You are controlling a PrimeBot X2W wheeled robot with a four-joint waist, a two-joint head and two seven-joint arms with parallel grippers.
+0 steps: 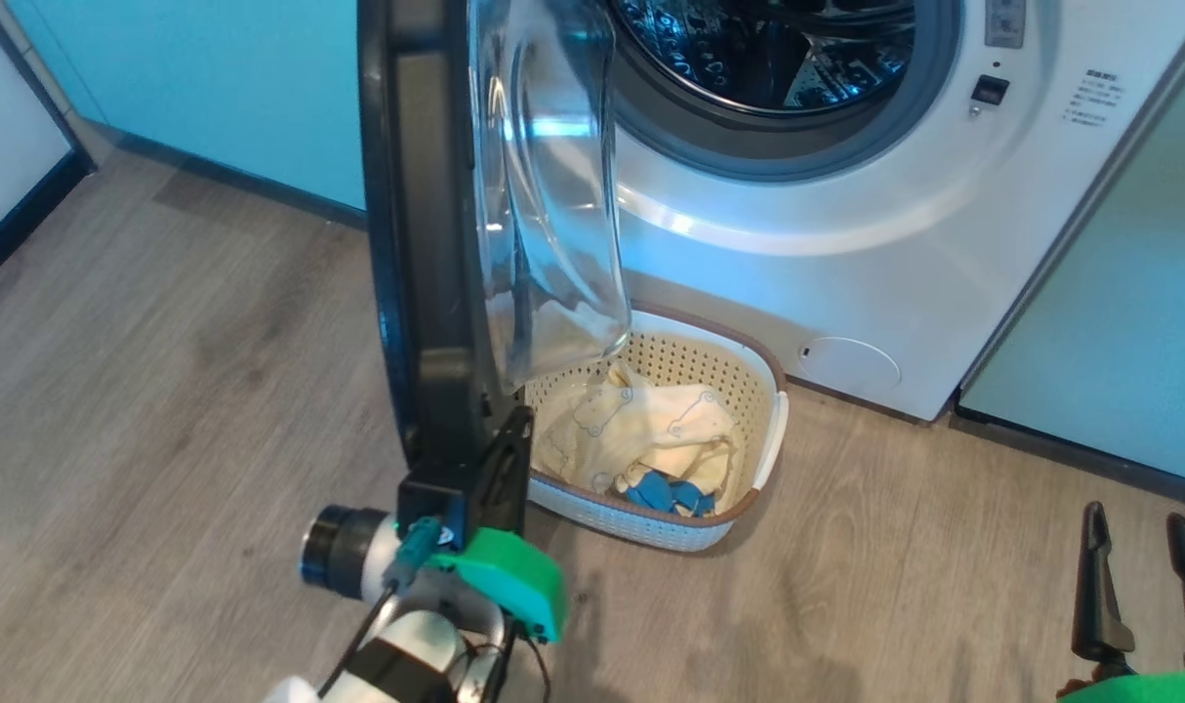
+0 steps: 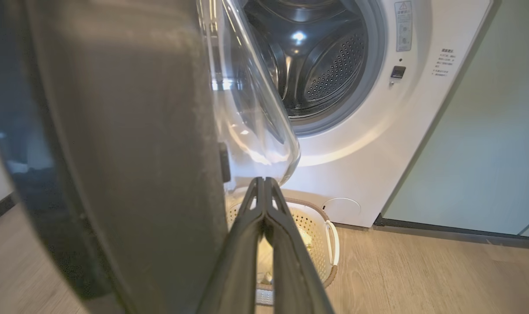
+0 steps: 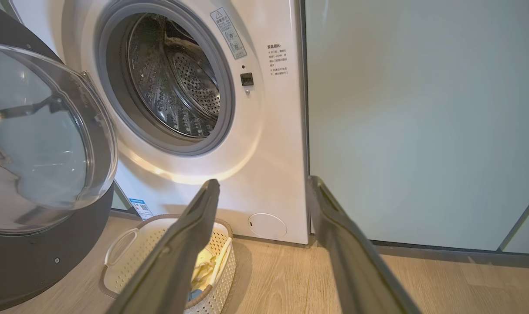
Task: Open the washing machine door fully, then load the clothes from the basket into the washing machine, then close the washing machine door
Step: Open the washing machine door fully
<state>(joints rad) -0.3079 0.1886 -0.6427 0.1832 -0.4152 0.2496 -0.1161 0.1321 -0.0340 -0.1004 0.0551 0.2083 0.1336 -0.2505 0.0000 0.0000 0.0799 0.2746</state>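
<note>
Dark fingers of the left end effector [image 2: 263, 179] are clenched together at 7 o'clock, just beside the open door [image 1: 427, 244] at its lower rim. The right end effector [image 1: 1137, 515], at 4 o'clock, is spread and released. One basket [image 1: 763, 363] of clothes [image 1: 651, 430] sits on the floor, partly screened by the door's glass [image 1: 553, 195]. One washing machine [image 1: 846, 254] stands at 1 o'clock; its warning sticker [image 3: 228, 32] and blue label [image 3: 141, 208] are too small to read.

There is one washing machine [image 1: 846, 244] with one round door [image 1: 427, 244], and one basket [image 1: 651, 522] on the floor [image 1: 163, 391]. The clothes [image 1: 651, 430] in it are one cream bunch, too crumpled to count, and one blue piece [image 1: 666, 493]. There are two claws, the left claw [image 2: 263, 181] and the right claw [image 3: 263, 183], each with two dark fingers [image 3: 177, 253].
</note>
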